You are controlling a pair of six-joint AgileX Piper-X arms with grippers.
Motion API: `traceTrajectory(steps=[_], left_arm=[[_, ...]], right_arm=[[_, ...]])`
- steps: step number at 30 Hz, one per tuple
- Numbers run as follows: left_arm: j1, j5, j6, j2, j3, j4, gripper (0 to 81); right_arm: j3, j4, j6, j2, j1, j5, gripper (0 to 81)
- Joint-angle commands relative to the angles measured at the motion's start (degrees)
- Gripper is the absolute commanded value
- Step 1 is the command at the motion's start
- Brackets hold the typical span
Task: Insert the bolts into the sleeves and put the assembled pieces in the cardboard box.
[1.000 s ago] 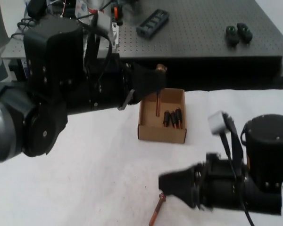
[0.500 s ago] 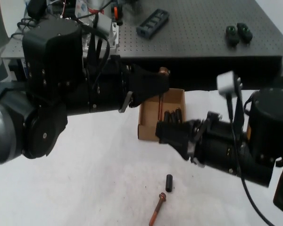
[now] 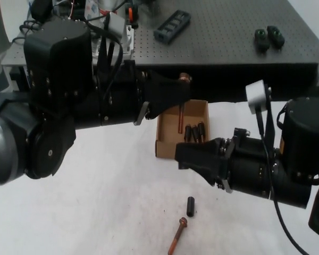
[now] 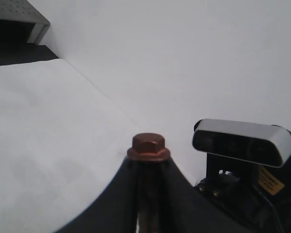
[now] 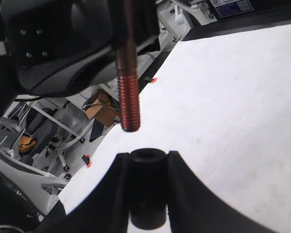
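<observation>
The left pincer (image 4: 146, 167) is shut narrowly on a copper bolt (image 4: 148, 146). It grips the shank just under the hexagonal head, so the threaded end hangs straight down below its fingers. The right pincer (image 5: 147, 160), just beneath, is closed on a black sleeve (image 5: 146, 211) with the bore facing up. The bolt's tip hangs just above the bore, slightly to one side, not yet entered. This looks like the insertion step. Next, the bore needs centring under the thread, then a straight closing move. Just behind the right pincer sits the cardboard box (image 3: 182, 151), holding assembled pieces (image 3: 194, 133). A spare sleeve (image 3: 191, 205) and a spare bolt (image 3: 177, 237) lie on the cloth below it.
</observation>
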Motion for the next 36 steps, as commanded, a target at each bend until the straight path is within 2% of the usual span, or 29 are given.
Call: traceTrajectory(steps=[1,14,31,36], left_arm=[[-0.1,0.9,-0.5,-0.3,-0.2,-1.8,0.0],[-0.1,0.9,-0.5,-0.3,-0.2,-1.7,0.0],[-0.1,-2.7,1.2,-0.3,-0.2,-1.7,0.0],[-0.1,-0.9,2.2,-0.3,-0.2,-1.7,0.0]], right_arm=[[-1.3,-0.9,-0.4,1.0,0.6,-1.4,4.8],[-3.4,-5.0,-0.9,1.8,0.6,5.2,4.8],[-3.4,-8.7,-2.0,1.8,0.6,6.6,4.8],[-3.4,-8.7,-2.4,1.8,0.6,8.1,4.8]])
